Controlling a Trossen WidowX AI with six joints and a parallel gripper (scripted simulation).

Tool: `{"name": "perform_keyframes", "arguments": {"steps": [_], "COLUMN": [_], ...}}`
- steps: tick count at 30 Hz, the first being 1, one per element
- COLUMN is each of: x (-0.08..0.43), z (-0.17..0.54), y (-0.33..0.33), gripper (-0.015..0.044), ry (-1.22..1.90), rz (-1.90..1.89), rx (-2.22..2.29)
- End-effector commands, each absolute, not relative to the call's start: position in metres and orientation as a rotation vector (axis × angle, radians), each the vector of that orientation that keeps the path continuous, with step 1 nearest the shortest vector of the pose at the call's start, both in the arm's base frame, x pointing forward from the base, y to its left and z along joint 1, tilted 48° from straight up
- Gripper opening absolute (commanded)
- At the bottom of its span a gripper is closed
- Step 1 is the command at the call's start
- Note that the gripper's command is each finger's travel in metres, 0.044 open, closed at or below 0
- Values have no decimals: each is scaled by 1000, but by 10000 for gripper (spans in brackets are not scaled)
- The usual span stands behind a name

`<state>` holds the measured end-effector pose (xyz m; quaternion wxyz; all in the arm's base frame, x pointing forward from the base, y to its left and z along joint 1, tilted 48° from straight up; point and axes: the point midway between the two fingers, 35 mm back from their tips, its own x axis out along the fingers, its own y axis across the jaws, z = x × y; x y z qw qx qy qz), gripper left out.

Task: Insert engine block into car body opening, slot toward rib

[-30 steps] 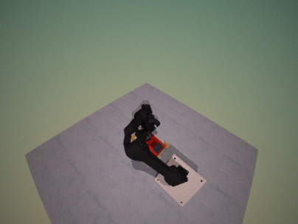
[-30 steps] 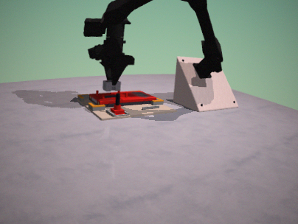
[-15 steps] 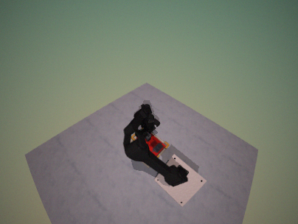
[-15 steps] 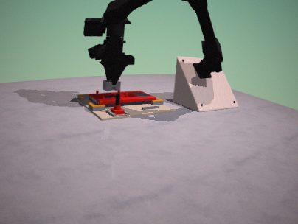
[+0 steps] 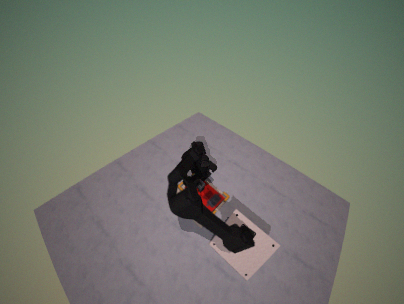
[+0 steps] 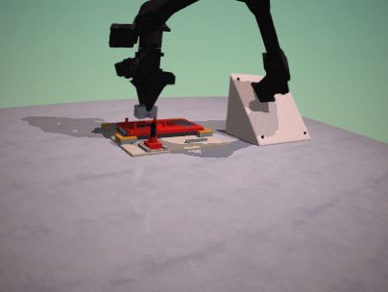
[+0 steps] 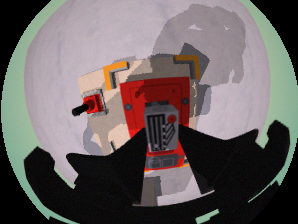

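The red car body (image 5: pixel 214 195) (image 6: pixel 192 128) (image 7: pixel 131 91) lies flat on a beige board. My gripper (image 6: pixel 150 109) (image 7: pixel 161 129) points down and is shut on the grey engine block (image 6: pixel 139 111) (image 7: pixel 158 123). In the exterior view the block hangs a little above the far-left part of the car body. In the wrist view its top shows dark parallel slots and a red round mark. The block hides most of the opening below it. The slot side and the rib cannot be made out clearly.
The beige board (image 6: pixel 136 151) (image 7: pixel 90 77) bears orange-and-grey corner brackets (image 6: pixel 126 138) (image 7: pixel 116 68) around the body. A red piece with an upright black handle (image 6: pixel 153 143) (image 7: pixel 93 104) stands at its side. A white wedge (image 5: pixel 250 267) (image 6: pixel 242 120) stands by the arm's base.
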<state>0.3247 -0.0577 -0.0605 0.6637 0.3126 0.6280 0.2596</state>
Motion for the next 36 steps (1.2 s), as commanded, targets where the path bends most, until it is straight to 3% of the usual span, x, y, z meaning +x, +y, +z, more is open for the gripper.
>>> {"name": "perform_keyframes", "arguments": {"steps": [1,36], "x": [324,325], "z": [-62,-64], "y": [-57,-54], "gripper": [160,160], "ry": [1424,1422], "rz": [582,585], "rx": [706,702]}}
